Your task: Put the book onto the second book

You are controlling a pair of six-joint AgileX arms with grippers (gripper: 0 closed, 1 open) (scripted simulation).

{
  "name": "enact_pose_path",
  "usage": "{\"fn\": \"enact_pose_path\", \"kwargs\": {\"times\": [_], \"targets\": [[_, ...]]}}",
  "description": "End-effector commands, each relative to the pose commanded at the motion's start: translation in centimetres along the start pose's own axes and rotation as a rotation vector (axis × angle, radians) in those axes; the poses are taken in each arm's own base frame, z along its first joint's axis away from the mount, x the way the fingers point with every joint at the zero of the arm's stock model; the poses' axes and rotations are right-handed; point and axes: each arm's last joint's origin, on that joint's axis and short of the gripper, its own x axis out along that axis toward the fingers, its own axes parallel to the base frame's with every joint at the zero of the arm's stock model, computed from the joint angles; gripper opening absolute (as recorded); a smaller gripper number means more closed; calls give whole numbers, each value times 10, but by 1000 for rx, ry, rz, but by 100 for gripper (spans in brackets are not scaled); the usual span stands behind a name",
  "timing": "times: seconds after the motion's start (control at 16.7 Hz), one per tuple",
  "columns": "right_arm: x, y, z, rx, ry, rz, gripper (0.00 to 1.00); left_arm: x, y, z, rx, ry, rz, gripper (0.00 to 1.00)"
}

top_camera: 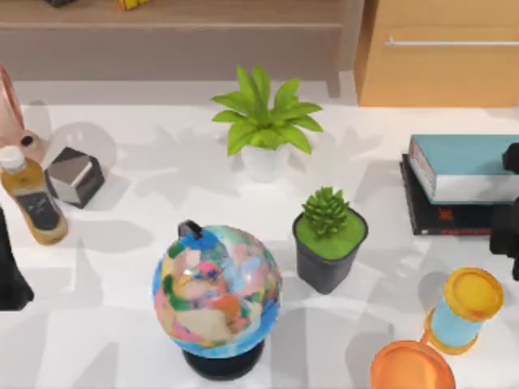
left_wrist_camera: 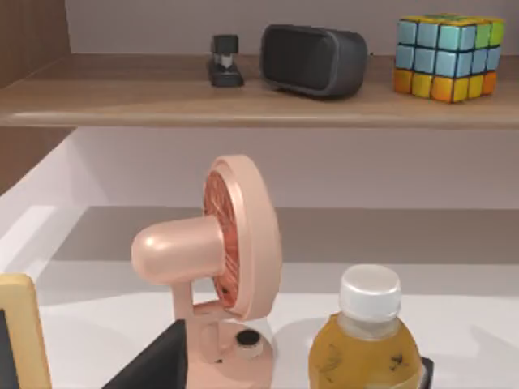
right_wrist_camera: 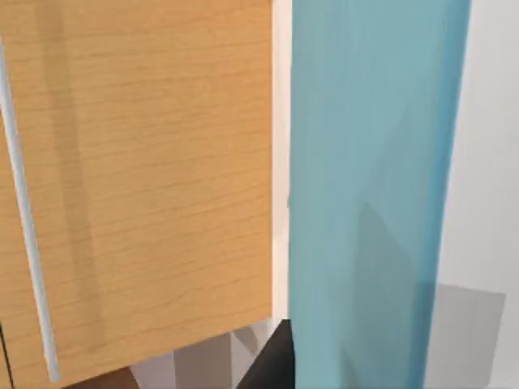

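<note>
The teal book [top_camera: 466,166] lies flat on top of the black book [top_camera: 446,212], at the right side of the table [top_camera: 130,324]. The black book's edge with its red lettering sticks out from beneath it on the near side and towards the leafy plant [top_camera: 263,121]. Taking that plant in its white pot as the mark, the two stacked books are well off to its right, close under the wooden cabinet [top_camera: 442,53] that stands behind the table.

The right arm [top_camera: 511,207] is just a dark shape at the right edge of the top view, against the far end of the books; I cannot tell how its claw is set. From its wrist camera the teal cover [right_wrist_camera: 369,186] runs close beneath the lens, with the cabinet front [right_wrist_camera: 138,186] beside it.

The left arm [top_camera: 10,267] is parked at the left edge of the table, well away from the plant, near a bottle of amber liquid [top_camera: 32,203]; its claw I cannot judge either. Its camera looks at a pink fan [left_wrist_camera: 219,251] and the bottle [left_wrist_camera: 365,340], with a shelf [left_wrist_camera: 162,101] behind carrying a stapler [left_wrist_camera: 225,61], a dark speaker [left_wrist_camera: 312,58] and a puzzle cube [left_wrist_camera: 446,55].

In front of the leafy plant stand a small succulent in a black pot [top_camera: 328,239] and a globe [top_camera: 216,292]. A grey block [top_camera: 75,177] sits to the plant's left.
</note>
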Motion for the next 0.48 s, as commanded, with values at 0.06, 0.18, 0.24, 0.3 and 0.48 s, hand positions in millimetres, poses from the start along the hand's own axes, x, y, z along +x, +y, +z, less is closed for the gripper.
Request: {"fn": "enact_pose_path", "kwargs": {"times": [0.06, 0.18, 0.24, 0.3, 0.48], "targets": [[0, 0, 0, 0, 0, 0, 90, 0, 0, 0, 0, 0, 0, 100], [0, 0, 0, 0, 0, 0, 100, 0, 0, 0, 0, 0, 0, 100], [0, 0, 0, 0, 0, 0, 100, 0, 0, 0, 0, 0, 0, 100], [0, 0, 0, 0, 0, 0, 100, 0, 0, 0, 0, 0, 0, 100], [0, 0, 0, 0, 0, 0, 100, 0, 0, 0, 0, 0, 0, 100]]}}
